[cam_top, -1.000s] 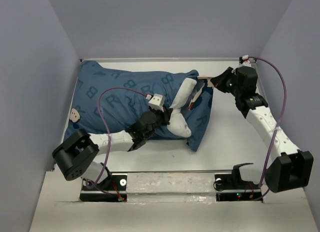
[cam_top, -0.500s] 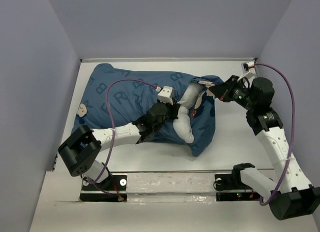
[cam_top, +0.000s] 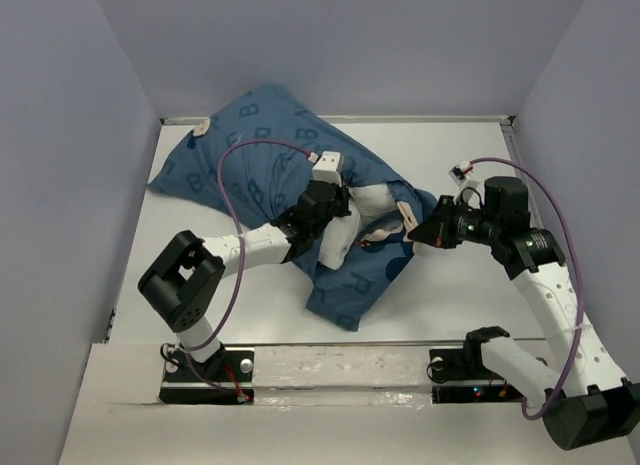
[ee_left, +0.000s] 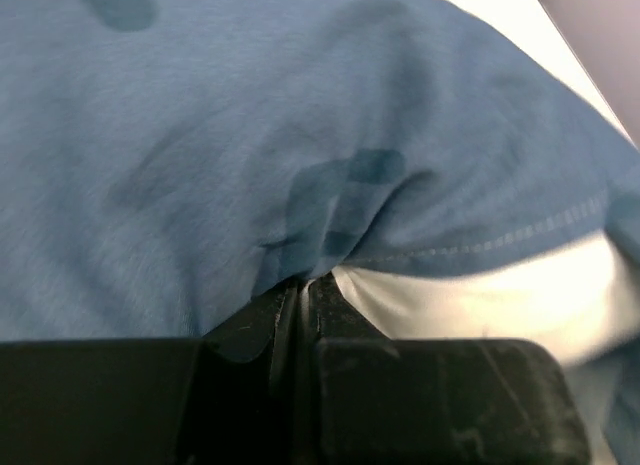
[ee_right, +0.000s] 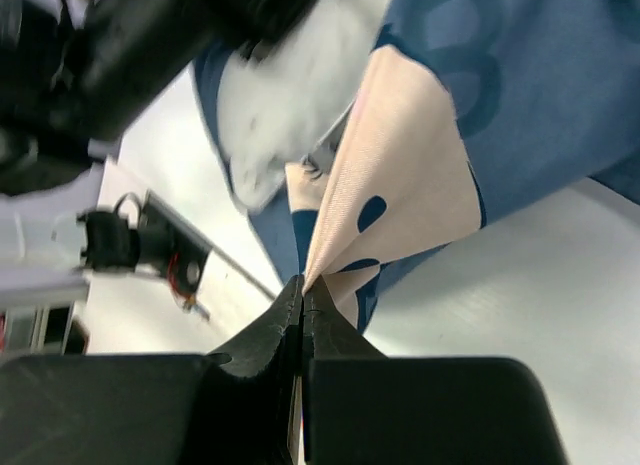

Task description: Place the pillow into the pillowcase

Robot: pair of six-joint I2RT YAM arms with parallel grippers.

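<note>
The dark blue pillowcase (cam_top: 262,170) lies slantwise across the white table, from the far left corner toward the near middle. The white pillow (cam_top: 340,240) bulges out of its open end. My left gripper (cam_top: 335,213) is shut at that opening, pinching a bunched fold of pillowcase (ee_left: 300,165) with the pillow (ee_left: 480,295) right beside the jaws (ee_left: 303,285). My right gripper (cam_top: 428,231) is shut on the pillowcase's pale spotted edge (ee_right: 400,175), pulled taut to the right of the opening. The blue cloth (ee_right: 530,105) and the pillow (ee_right: 300,95) show behind it.
Grey walls close in the white table (cam_top: 470,165) on the left, back and right. The arms' base rail (cam_top: 340,370) runs along the near edge. A purple cable (cam_top: 235,165) loops over the pillowcase, another (cam_top: 550,195) arches over the right arm.
The pillowcase with the pillow has swung round, its closed end going up to the far left corner. My right gripper has drawn the edge nearer and leftward; the left gripper has moved farther back.
</note>
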